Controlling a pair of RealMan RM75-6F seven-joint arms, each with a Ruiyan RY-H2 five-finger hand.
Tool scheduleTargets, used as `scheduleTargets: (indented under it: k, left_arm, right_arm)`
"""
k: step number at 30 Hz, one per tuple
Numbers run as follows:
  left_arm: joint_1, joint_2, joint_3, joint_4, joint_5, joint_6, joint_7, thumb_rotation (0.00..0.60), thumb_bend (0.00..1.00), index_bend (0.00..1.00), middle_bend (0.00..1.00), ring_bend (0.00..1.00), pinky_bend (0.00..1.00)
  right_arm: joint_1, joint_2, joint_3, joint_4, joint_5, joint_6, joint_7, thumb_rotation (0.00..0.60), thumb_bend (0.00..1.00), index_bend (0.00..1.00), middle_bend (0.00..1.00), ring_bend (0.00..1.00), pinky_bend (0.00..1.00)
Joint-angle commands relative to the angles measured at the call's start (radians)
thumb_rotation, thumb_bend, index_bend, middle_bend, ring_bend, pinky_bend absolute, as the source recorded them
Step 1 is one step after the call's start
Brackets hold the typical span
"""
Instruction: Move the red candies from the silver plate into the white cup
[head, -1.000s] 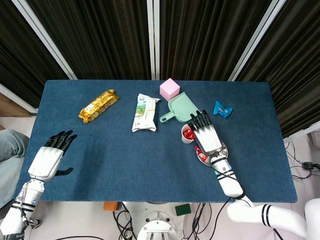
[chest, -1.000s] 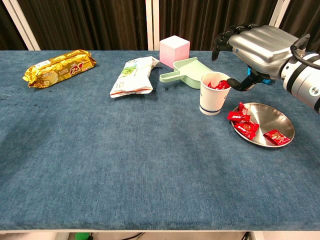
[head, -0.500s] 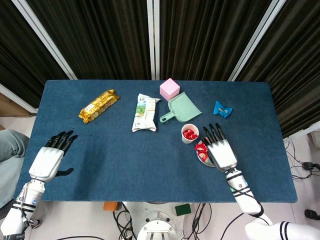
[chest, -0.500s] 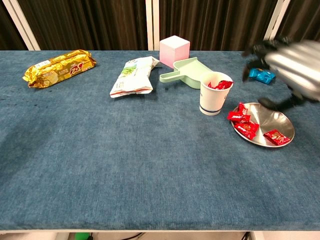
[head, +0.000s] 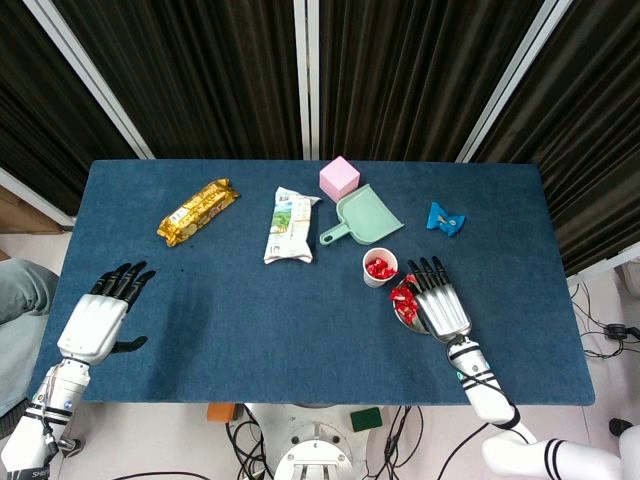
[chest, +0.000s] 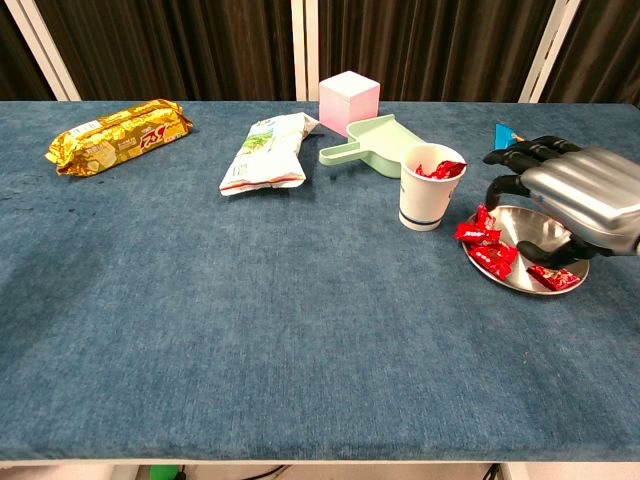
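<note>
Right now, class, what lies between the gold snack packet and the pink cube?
In the head view, the white snack bag lies between the gold snack packet and the pink cube; the chest view shows the same order.

Matt blue cloth covers the desk (chest: 250, 330). The silver plate (chest: 548, 228) is polished metal; the red candies (chest: 480, 232) wear glossy wrappers; the white cup (chest: 428, 200) looks matt.

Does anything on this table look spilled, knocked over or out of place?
Nothing stands out. The white cup stands upright with candies inside, the other red candies lie on the silver plate, and the snack packs lie flat.
</note>
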Motion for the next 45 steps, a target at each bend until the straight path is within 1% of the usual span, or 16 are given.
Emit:
scheduleTargets:
  k: [1,10,19,24,34,39,45]
  left_arm:
    - [0.000,0.000,-0.001,0.000,-0.002,-0.001,0.000,0.600,0.03,0.11,0.03,0.01,0.15]
    - [-0.001,0.001,-0.002,0.001,-0.008,-0.002,-0.003,0.600,0.03,0.11,0.03,0.00,0.15]
    - [-0.003,0.001,-0.001,0.001,-0.006,-0.007,-0.003,0.600,0.03,0.11,0.03,0.01,0.15]
    - [-0.003,0.001,0.000,-0.001,-0.007,-0.007,0.000,0.600,0.03,0.11,0.03,0.00,0.15]
    - [-0.005,0.000,-0.001,-0.002,-0.012,-0.013,0.003,0.600,0.03,0.11,0.03,0.01,0.15]
    - [-0.004,0.002,0.000,-0.003,-0.010,-0.010,0.003,0.600,0.03,0.11,0.03,0.00,0.15]
    - [-0.005,0.001,0.000,-0.003,-0.012,-0.012,0.004,0.600,0.03,0.11,0.03,0.00,0.15]
  right_arm:
    - [0.011,-0.025,0.010,0.024,0.006,-0.015,-0.003,0.600,0.37,0.33,0.03,0.00,0.00]
    - [0.023,-0.083,0.018,0.089,0.000,-0.027,-0.010,0.600,0.37,0.33,0.02,0.00,0.00]
    - [0.013,-0.098,0.017,0.114,-0.004,-0.018,-0.012,0.600,0.37,0.39,0.02,0.00,0.00]
    - [0.012,-0.101,0.019,0.118,-0.011,-0.014,-0.009,0.600,0.38,0.43,0.02,0.00,0.00]
    - [0.004,-0.099,0.022,0.121,-0.026,0.003,-0.002,0.600,0.41,0.59,0.03,0.00,0.00]
    - [-0.008,-0.080,0.020,0.100,-0.044,0.030,0.011,0.600,0.41,0.63,0.04,0.00,0.00]
    - [-0.040,-0.006,0.019,0.002,-0.109,0.123,0.034,0.600,0.41,0.64,0.05,0.00,0.00]
